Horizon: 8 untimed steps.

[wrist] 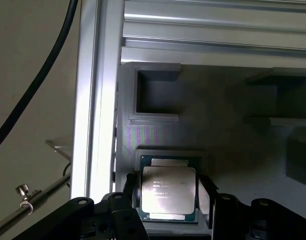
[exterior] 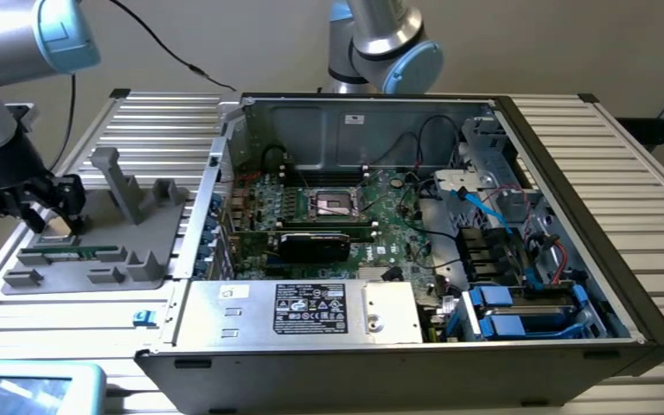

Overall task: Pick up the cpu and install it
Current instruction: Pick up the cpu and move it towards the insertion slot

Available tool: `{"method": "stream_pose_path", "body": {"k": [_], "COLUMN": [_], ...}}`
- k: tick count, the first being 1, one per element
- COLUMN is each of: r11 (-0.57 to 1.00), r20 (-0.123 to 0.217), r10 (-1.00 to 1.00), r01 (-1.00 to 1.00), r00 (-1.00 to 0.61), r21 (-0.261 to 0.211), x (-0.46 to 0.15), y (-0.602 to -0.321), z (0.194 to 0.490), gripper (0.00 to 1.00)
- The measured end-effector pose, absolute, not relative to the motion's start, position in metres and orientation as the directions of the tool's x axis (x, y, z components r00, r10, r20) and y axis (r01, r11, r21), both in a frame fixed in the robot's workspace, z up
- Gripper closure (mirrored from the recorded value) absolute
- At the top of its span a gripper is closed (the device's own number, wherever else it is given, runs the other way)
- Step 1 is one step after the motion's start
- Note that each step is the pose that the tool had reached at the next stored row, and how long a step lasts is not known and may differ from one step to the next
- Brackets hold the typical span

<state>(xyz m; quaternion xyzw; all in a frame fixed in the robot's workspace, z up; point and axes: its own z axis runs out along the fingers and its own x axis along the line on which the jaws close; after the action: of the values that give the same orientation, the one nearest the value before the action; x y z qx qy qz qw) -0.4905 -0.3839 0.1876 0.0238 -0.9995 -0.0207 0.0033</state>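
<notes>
The exterior view supplies the wide layout. At its far left the arm reaches down, and the claw hangs low over a grey printed fixture that lies on the slatted table. Just beside the claw, toward the camera, a long green memory stick lies in a slot of that fixture. To the exterior view's right of the claw stand the fixture's grey uprights. Well apart from the claw, further toward that right, sits the open computer case. On its motherboard is the square metal-framed socket with a dark centre.

The wrist view supplies the close detail at the fingertips. A black cable and a bright aluminium rail run alongside the fixture. An open square pocket of the fixture lies out ahead of the claw. The cpu lies flat, silver printed top upward, in a shallow recess of the fixture, directly between the claw's two fingers. One finger sits against one side edge of the chip and the other against the opposite edge. So the claw stands wide yet closed onto the cpu, which is seated in its recess.
</notes>
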Motion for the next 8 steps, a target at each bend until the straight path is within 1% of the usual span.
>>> {"method": "stream_pose_path", "body": {"k": [8], "r11": [0.998], "r20": [0.003], "r10": [-0.047], "r01": [-0.047], "r00": [-0.999], "r21": [0.041], "x": [-0.4904], "y": [-0.384], "z": [0.1876], "gripper": [0.42]}}
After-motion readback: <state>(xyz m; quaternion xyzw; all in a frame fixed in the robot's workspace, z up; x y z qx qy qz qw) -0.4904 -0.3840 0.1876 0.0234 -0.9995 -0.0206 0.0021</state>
